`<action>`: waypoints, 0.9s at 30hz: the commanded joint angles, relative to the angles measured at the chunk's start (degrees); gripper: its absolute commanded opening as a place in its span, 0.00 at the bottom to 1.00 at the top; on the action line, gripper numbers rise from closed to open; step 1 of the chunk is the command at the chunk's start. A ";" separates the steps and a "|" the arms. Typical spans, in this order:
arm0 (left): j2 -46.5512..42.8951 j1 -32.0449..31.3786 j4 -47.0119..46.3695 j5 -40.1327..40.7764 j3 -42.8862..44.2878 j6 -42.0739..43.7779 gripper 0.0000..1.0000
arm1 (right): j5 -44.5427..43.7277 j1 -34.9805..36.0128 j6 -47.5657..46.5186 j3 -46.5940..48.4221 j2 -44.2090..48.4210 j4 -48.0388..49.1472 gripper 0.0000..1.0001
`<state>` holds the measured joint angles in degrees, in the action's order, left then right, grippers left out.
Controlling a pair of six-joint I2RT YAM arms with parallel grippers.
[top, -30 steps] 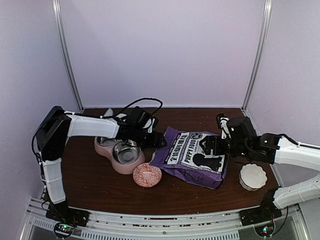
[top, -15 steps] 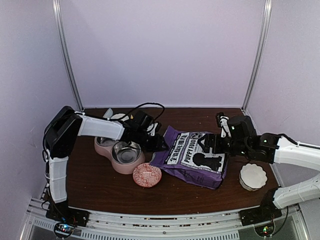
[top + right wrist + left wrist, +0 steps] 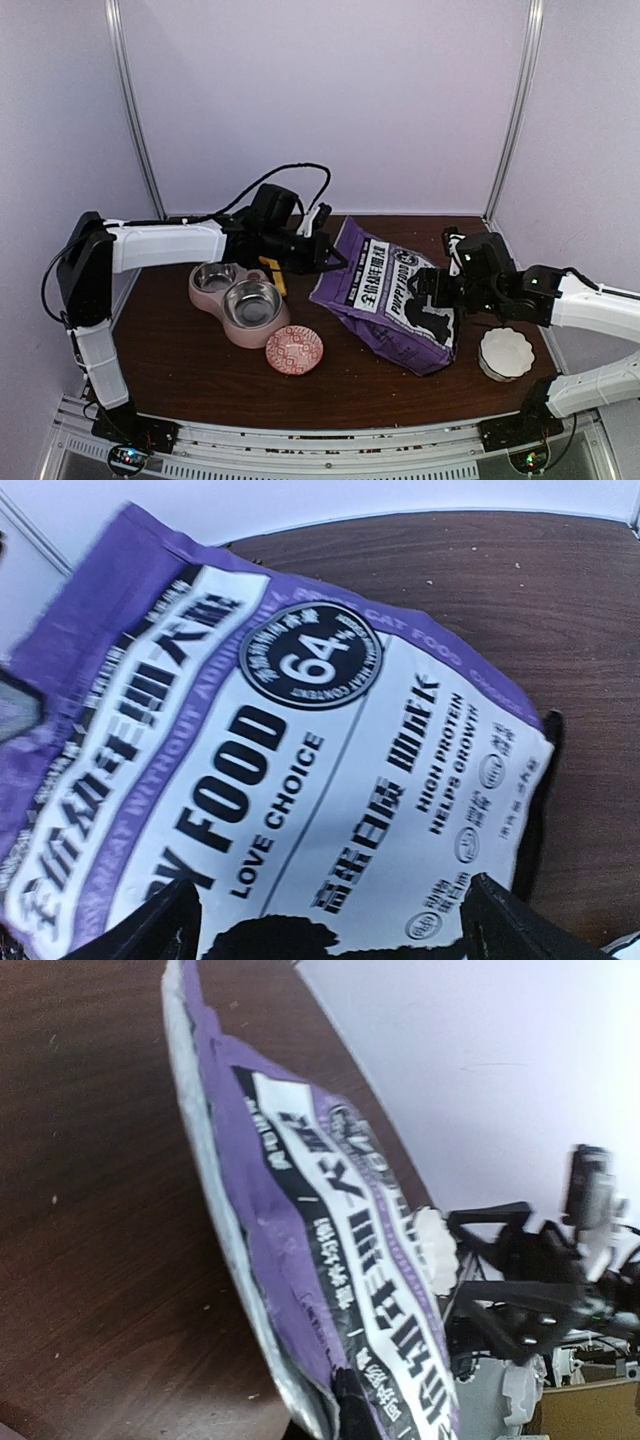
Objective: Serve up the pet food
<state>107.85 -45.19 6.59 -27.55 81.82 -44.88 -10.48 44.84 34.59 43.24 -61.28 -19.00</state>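
We see the left hand (image 3: 324,254) clamped on the tilted pet food bag (image 3: 388,296). The right hand (image 3: 428,290) stands wide at its lower end.

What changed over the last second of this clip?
The left gripper closed on the purple bag at its upper edge and lifted it, tilting it up off the table. The right gripper stayed open by the bag's lower end; feeder, patterned dish and white bowl did not move.
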 commanded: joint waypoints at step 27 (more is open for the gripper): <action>-13.78 -9.48 -0.38 5.90 8.59 3.44 0.45 | 6.24 0.56 3.87 5.02 3.62 -0.78 0.93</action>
<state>100.12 -54.08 10.24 -24.03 91.13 -42.74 -6.28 44.58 37.78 43.97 -57.36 -19.09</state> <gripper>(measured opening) 0.355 0.929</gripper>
